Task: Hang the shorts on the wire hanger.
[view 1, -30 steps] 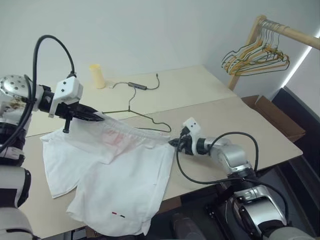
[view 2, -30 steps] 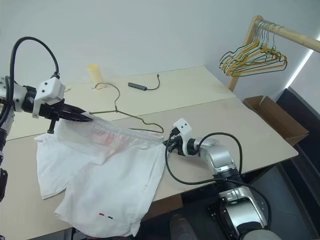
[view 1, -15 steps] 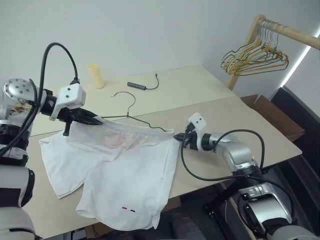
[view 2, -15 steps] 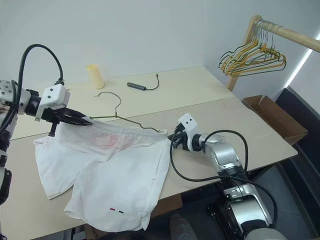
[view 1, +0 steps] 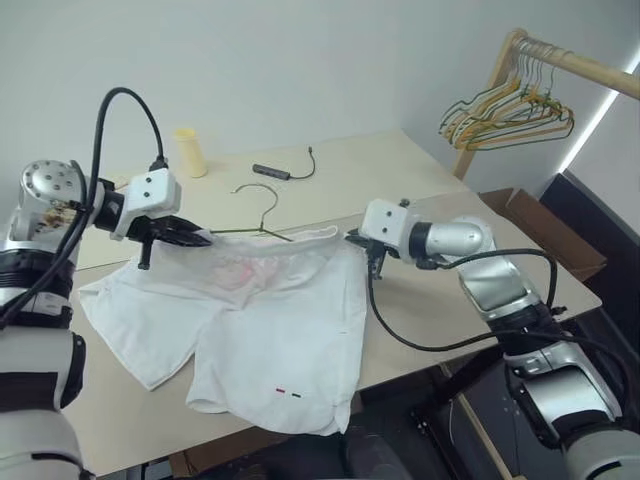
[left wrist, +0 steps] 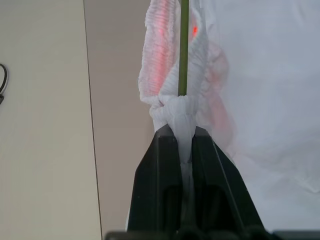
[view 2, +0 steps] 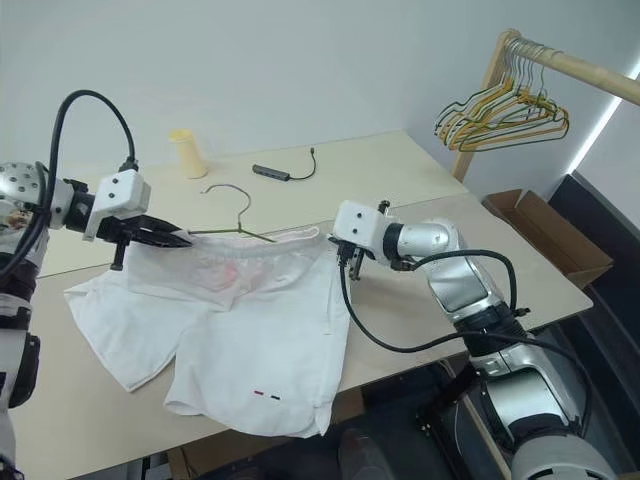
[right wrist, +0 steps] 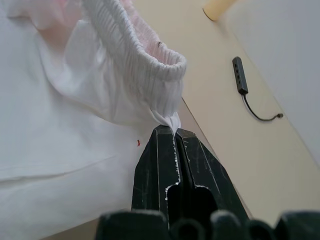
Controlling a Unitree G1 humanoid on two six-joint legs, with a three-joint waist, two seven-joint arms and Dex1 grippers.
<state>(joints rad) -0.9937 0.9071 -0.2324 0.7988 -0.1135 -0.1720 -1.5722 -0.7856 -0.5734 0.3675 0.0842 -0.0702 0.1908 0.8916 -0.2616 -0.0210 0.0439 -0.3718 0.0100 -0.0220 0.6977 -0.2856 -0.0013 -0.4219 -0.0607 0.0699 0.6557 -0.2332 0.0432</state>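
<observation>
The white shorts hang by their gathered waistband between my two grippers, with the legs draping onto the table. At the waistband's left end my left gripper is shut on bunched cloth, and the wire hanger comes out of that pinch. The hanger's thin wire runs along the waistband and its hook stands up behind it. My right gripper is shut on the waistband's right end, held above the table. Two small red and dark dashes mark the front hem.
At the back of the table stand a yellow cup and a black adapter with a cable. A wooden rack with a bunch of coloured hangers is at the far right, with a cardboard box below it. The table's front edge is near the hem.
My right gripper has risen and rolled, lifting the waistband's right end off the table. The waistband is now stretched level and the shorts' legs have slid toward the right. The left gripper has moved a little to the right.
</observation>
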